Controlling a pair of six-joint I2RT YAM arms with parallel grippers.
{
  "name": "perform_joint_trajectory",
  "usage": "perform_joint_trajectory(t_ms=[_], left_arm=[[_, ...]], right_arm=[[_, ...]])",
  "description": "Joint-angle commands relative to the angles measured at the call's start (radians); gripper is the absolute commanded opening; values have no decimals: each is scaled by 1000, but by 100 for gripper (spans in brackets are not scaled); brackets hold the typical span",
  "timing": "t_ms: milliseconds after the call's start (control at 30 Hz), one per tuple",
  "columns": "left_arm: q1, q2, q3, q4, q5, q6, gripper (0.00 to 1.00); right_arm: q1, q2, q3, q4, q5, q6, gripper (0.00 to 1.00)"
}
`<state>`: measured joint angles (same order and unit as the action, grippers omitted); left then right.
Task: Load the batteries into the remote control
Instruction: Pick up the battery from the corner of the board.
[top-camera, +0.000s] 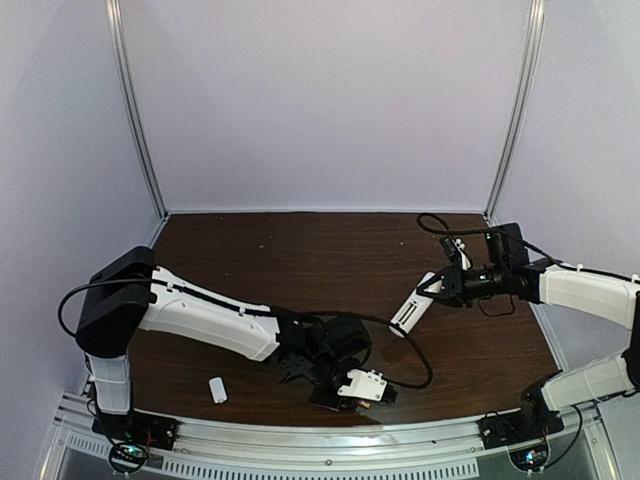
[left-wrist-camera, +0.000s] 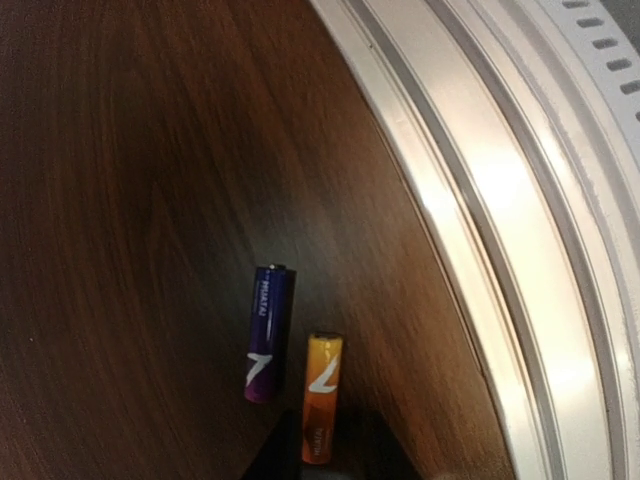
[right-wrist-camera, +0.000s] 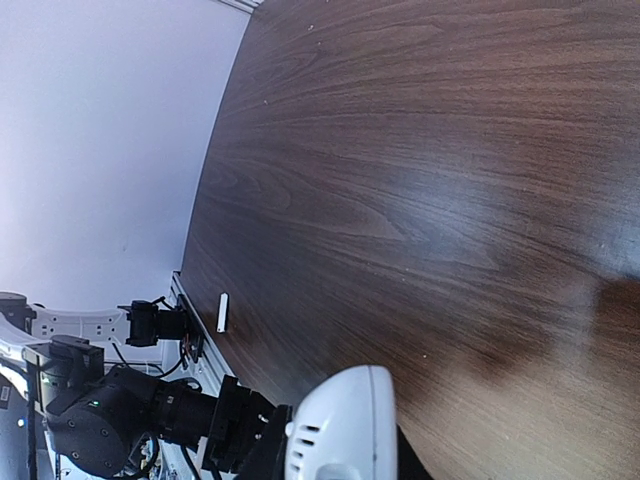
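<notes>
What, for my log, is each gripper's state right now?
Left gripper: fingers around the orange battery; whether they are closing on it cannot be told.
Right gripper: closed, holding the remote control.

both arms wear glossy white shells over the long links, with black housings at the joints; the left arm (top-camera: 205, 322) carries a bulky black shoulder block (top-camera: 118, 298) and a thin black cable (top-camera: 61, 312) looping beside it; the right arm (top-camera: 590, 290) ends in a black right gripper (top-camera: 432, 290), a second cable (top-camera: 428, 217) coiled above; black base plates (top-camera: 135, 430) sit below
</notes>
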<state>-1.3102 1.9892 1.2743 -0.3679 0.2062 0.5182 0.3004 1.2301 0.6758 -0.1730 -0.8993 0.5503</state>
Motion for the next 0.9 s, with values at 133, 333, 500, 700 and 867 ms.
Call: perform_joint_trajectory(t_ms=[133,333,500,700,867], left_arm=[[-4,35,-3,9,-17,20,19],[-19,15,-16,-22,-17,12,9],[-23,-69,-67,-30,18,-56,0],[31,-245,-131,53,93,-267,0],[135,-350,-156,154,132,-485,0]], right_arm=[[-10,-12,-21,39,-16,8,0],[-10,-8,-22,41,-16,8,0],[-10,-9,-37,75,-22,32,0],[32,14,-142,350,-30,228,0],[97,32,-152,453,24,304,0]])
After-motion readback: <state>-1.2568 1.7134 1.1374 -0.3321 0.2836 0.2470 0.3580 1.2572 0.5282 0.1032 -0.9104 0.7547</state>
